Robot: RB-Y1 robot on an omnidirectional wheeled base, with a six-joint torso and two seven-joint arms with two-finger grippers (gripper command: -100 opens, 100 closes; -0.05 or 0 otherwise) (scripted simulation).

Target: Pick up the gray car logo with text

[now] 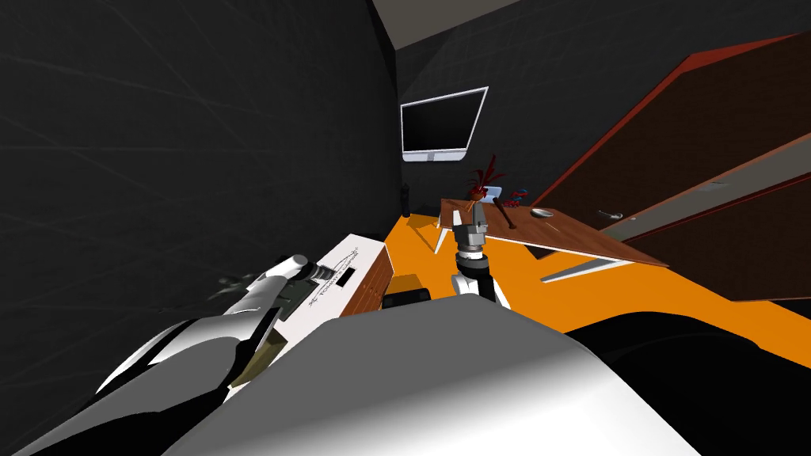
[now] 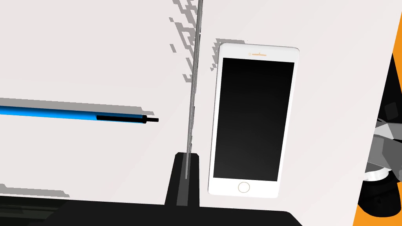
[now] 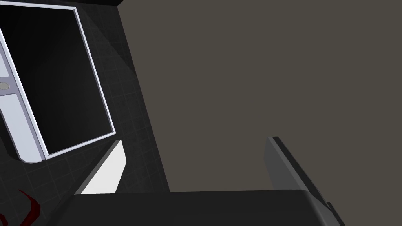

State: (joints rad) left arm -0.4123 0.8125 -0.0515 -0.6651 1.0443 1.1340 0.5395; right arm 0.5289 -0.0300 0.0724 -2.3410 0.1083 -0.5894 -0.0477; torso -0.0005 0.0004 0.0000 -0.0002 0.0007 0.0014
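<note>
Contact on your left side: the left gripper has its two fingers pinched together on the gray car logo. In the left wrist view you're seeing that logo edge-on, one thin grey strip running from the dark fingers at lower centre straight up and out the top of the frame. Ragged grey shadow patches lie on the white table just left of the strip, upper centre. Whether the logo's far end touches the table, you can't tell.

Count what's lying on that white top. One phone, white with a black screen, lies flat just right of the strip, centre right. One pen, blue with a black tip, comes in from the left edge at mid height and points toward the strip, stopping short of it. That's one logo, one phone and one pen, plus a dark flat object and an olive box, and the phone and pen lie well apart.

In the head view your left arm reaches across the white table at centre left, and the logo's thin outline and lettering show at the gripper.

Over to your right gripper: its two fingers stand wide apart. In the head view it's raised in the middle of the frame above the orange floor. Beyond it, upper centre right, stands one wooden table.
</note>
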